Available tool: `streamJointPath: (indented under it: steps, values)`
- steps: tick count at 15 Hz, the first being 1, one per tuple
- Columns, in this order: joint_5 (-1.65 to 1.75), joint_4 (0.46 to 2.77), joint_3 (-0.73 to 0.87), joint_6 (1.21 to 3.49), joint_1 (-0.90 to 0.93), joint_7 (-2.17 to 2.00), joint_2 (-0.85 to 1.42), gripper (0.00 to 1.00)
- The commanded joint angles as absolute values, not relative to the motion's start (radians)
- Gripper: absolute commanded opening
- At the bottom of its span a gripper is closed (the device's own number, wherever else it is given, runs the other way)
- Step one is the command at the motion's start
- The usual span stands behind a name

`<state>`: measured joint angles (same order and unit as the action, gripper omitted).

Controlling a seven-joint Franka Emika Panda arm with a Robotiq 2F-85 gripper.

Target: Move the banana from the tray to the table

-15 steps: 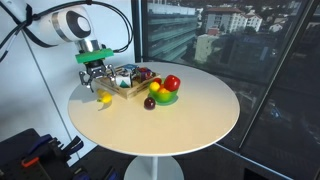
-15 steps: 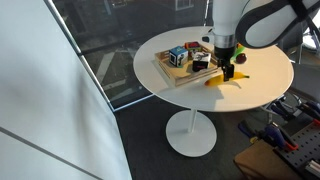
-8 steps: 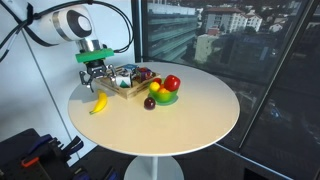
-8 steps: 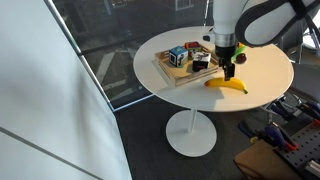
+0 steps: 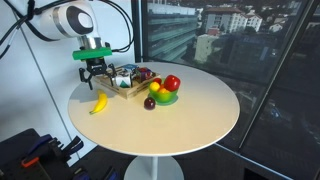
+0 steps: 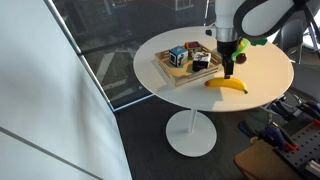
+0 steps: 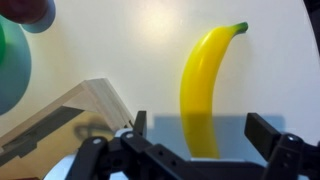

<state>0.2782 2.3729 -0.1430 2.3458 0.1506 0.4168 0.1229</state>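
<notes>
The yellow banana (image 5: pixel 99 103) lies on the round cream table (image 5: pixel 190 120), apart from the wooden tray (image 5: pixel 131 89). It also shows in an exterior view (image 6: pixel 227 86) and in the wrist view (image 7: pixel 204 85). My gripper (image 5: pixel 93 78) hangs open and empty just above the banana, between it and the tray. It also shows in an exterior view (image 6: pixel 230 72). In the wrist view the two open fingers (image 7: pixel 205 130) straddle the banana's lower end without touching it.
The tray (image 6: pixel 185 68) holds small blocks and a cube. A green bowl (image 5: pixel 164 98) with a red apple, another fruit and a dark plum beside it sits near the tray. The tray corner (image 7: pixel 90 100) shows in the wrist view.
The banana was let go and dropped onto the table a second ago. Since then my gripper has risen a little, open and empty. The banana lies still.
</notes>
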Motion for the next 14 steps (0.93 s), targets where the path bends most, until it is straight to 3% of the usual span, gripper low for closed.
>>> streamJointPath:
  steps: [1,14]
  values:
    - [0.244,2.372,-0.14,2.327,0.141,0.32,0.093,1.0]
    - [0.095,2.395,-0.119,2.263,0.137,-0.012,0.02,1.0]
